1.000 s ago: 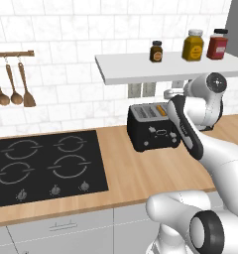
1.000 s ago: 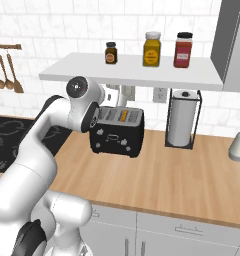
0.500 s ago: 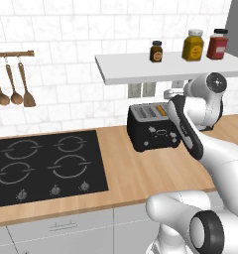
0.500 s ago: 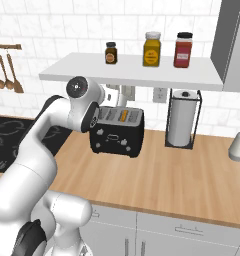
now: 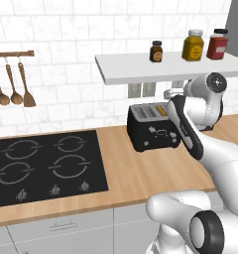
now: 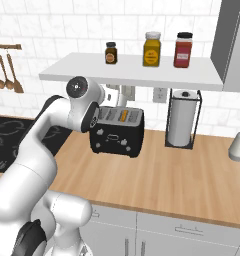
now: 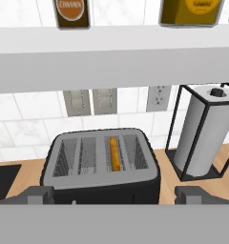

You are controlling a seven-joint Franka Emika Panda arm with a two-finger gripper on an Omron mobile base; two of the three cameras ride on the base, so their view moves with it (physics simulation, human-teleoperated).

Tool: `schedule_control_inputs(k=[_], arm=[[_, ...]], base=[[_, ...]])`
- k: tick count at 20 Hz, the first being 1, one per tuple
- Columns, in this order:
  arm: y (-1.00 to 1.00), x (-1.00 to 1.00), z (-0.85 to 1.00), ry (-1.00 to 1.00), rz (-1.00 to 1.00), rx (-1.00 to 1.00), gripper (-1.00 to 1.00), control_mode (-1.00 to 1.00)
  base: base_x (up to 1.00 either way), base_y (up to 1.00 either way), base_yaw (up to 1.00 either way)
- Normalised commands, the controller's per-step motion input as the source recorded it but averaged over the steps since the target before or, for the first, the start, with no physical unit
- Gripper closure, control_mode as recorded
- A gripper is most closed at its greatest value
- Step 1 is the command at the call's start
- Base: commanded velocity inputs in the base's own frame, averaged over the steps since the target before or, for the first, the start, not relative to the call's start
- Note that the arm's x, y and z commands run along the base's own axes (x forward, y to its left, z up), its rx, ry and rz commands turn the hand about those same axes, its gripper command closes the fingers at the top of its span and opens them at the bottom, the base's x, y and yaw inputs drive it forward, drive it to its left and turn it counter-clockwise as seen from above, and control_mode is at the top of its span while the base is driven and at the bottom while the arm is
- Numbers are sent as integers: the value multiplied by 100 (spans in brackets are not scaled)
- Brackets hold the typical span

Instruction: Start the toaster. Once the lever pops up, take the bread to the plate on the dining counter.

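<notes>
The black toaster [image 5: 153,128] [image 6: 117,132] [image 7: 102,167] stands on the wood worktop against the tiled wall, under a white shelf. The bread [image 7: 115,153] [image 5: 162,110] [image 6: 124,115] sits low in one of its right-hand slots, with just its tan top edge visible. My gripper [image 7: 116,195] is open, its two dark fingertips [image 7: 40,194] spread wide in front of the toaster's front top edge, with nothing between them. My arm's forearm crosses in front of the toaster's right side in the left base view. The plate and the dining counter are out of view.
A white shelf [image 5: 165,67] with three jars hangs low over the toaster. A paper towel roll in a black wire holder [image 6: 182,117] [image 7: 202,131] stands to its right. A black cooktop [image 5: 41,163] lies to the left, and wooden utensils [image 5: 12,84] hang above it.
</notes>
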Motion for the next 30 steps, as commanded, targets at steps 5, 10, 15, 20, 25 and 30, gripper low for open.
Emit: schedule_control_inputs(k=[5,10,15,20,25,30], arm=[[0,0,0,0,0,0,-100,-100],[0,0,0,0,0,0,-100,-100],[0,0,0,0,0,0,-100,-100],[0,0,0,0,0,0,-100,-100],[0,0,0,0,0,0,-100,-100],[0,0,0,0,0,0,-100,-100]], base=[[0,0,0],[0,0,0],[0,0,0],[0,0,0],[0,0,0],[0,0,0]])
